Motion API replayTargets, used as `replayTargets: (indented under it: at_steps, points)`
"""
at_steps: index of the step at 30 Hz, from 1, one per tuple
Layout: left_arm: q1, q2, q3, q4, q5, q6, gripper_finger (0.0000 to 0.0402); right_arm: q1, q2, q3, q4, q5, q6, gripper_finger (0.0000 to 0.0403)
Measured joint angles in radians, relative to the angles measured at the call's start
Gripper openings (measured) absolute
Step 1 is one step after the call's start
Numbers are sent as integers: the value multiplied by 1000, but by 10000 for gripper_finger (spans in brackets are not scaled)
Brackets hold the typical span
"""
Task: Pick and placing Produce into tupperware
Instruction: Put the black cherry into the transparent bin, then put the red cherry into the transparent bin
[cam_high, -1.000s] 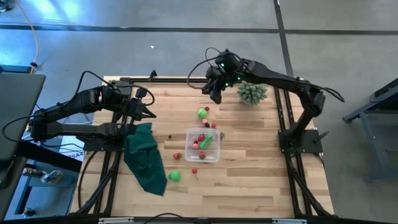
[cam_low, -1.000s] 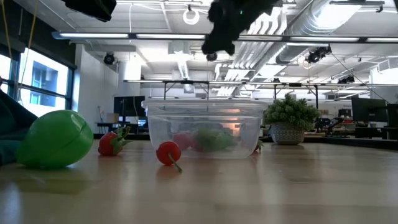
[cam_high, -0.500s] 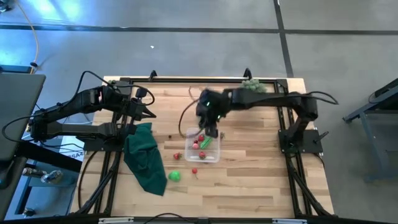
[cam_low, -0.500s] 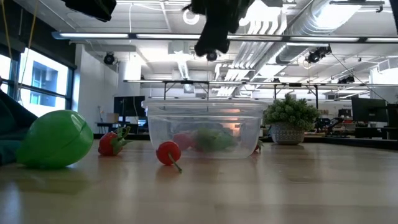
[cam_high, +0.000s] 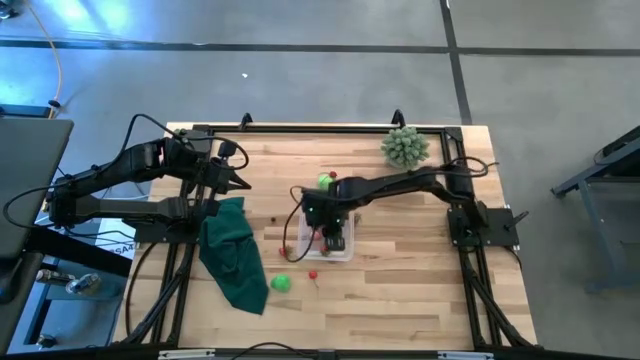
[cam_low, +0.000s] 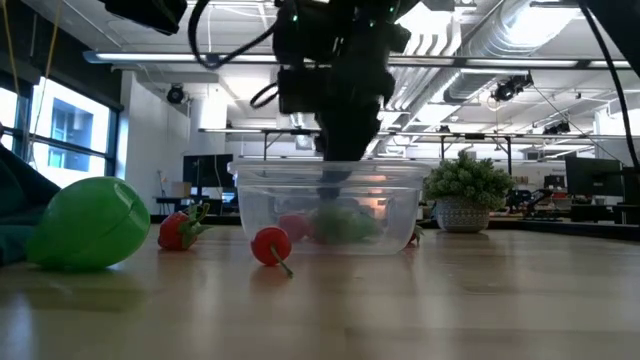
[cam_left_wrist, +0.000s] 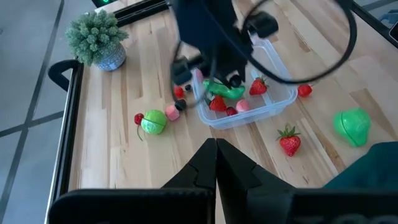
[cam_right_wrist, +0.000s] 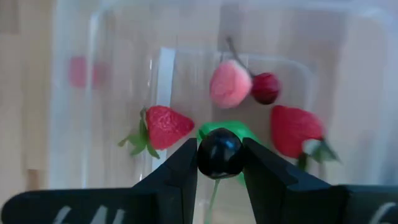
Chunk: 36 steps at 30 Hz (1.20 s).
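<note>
Fingers (cam_right_wrist: 186, 171) on the right arm are pinched on a small dark berry (cam_right_wrist: 219, 152), hanging right over the tupperware (cam_high: 345, 250) mid-desk (cam_high: 400, 300). Risk imo: it's round, so let go from up here and it could bounce off the strawberry (cam_right_wrist: 166, 126) inside, hop the wall and roll off. Left fingers (cam_left_wrist: 214, 165) sit closed, holding nothing, parked over the desk's left edge.
</note>
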Motion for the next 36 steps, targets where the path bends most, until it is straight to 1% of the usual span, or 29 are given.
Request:
replayTargets:
  at_steps: [4, 8, 13, 29, 33, 36]
  points:
    - [0, 0, 0, 0, 0, 0, 1, 9, 20, -1, 23, 2, 0, 94]
    - [0, 0, 0, 0, 0, 0, 1, 12, 20, -1, 44, 37, 10, 94]
    - [0, 0, 0, 0, 0, 0, 1, 11, 20, -1, 65, 34, 18, 97]
    - [0, 0, 0, 0, 0, 0, 1, -2, 20, -1, 100, 35, 13, 158]
    - [0, 0, 0, 0, 0, 0, 1, -12, 10, -1, 95, 14, 19, 162]
    - [0, 0, 0, 0, 0, 0, 1, -20, -23, -1, 100, -9, 19, 158]
